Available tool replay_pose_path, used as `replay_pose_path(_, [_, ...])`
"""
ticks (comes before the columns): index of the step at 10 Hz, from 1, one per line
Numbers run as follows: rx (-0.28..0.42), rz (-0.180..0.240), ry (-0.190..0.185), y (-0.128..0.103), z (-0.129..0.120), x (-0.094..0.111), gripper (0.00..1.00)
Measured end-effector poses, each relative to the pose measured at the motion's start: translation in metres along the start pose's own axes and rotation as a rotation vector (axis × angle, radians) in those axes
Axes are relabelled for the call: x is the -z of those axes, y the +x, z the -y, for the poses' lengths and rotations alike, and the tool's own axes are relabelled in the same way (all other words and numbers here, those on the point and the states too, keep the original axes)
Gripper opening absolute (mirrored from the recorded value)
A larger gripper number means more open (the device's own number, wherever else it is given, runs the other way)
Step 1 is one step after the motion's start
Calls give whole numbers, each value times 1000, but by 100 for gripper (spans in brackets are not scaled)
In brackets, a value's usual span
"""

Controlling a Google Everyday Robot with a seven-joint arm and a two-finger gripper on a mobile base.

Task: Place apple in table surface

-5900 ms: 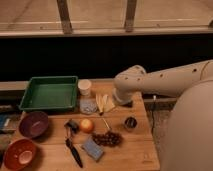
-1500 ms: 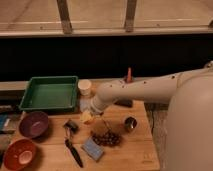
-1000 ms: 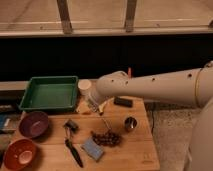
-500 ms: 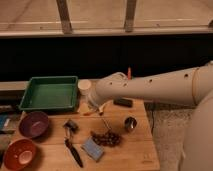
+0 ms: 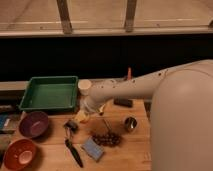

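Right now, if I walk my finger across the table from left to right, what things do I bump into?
Orange bowl → purple bowl → green tray → gripper, shut above the apple → blue sponge → grapes → small metal cup, all on the table surface.

apple (image 5: 81, 116): orange-yellow, seen at cream-white gripper (image 5: 86, 111) | table surface (image 5: 125, 145): light-brown, plank grain noted | tray (image 5: 49, 93): green | bowls: purple (image 5: 33, 124), orange (image 5: 19, 154) | grapes (image 5: 106, 138): dark | sponge (image 5: 93, 148): blue | cup (image 5: 130, 123): metallic grey
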Motion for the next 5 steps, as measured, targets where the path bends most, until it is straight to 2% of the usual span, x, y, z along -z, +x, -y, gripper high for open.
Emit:
replay_pose_path(4, [-88,-72,-51,21,11,-31,1])
replay_pose_path(5, [-107,-88,-68,29,14,-39,10])
